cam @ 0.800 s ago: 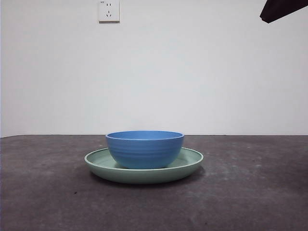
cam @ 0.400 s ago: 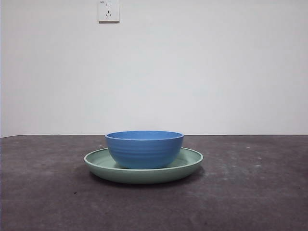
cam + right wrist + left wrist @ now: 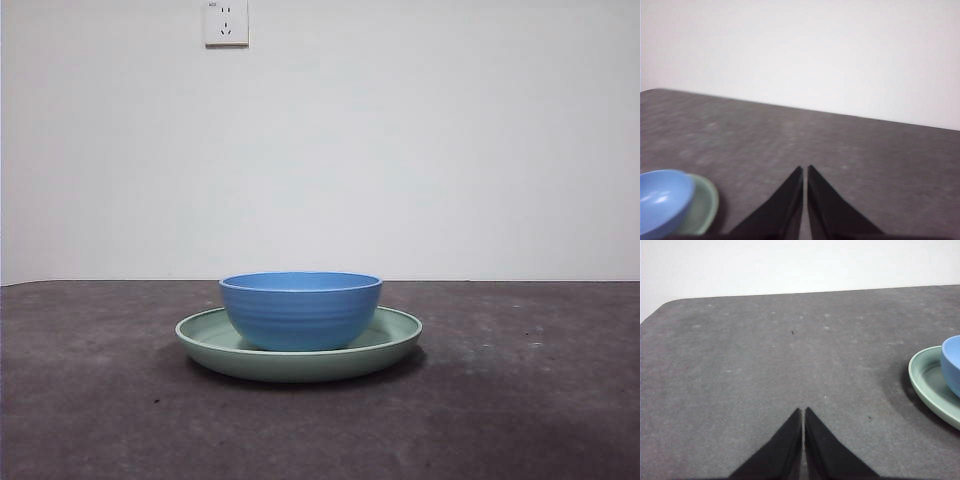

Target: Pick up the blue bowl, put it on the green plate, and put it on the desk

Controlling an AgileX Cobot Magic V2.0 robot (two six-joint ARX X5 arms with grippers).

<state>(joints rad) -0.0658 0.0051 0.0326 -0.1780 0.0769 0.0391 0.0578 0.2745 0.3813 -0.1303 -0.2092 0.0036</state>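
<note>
A plain white wall [image 3: 420,150] carries one white socket [image 3: 226,22].

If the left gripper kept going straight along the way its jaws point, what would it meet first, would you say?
Probably only the bare dark grey-brown desk; the left gripper, jaws shut, points past the pale green plate and round blue bowl, which sit off to one side.

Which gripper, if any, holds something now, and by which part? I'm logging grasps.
Nothing is held. The left gripper and right gripper are shut on nothing; the round blue bowl sits in the pale green plate.
</note>
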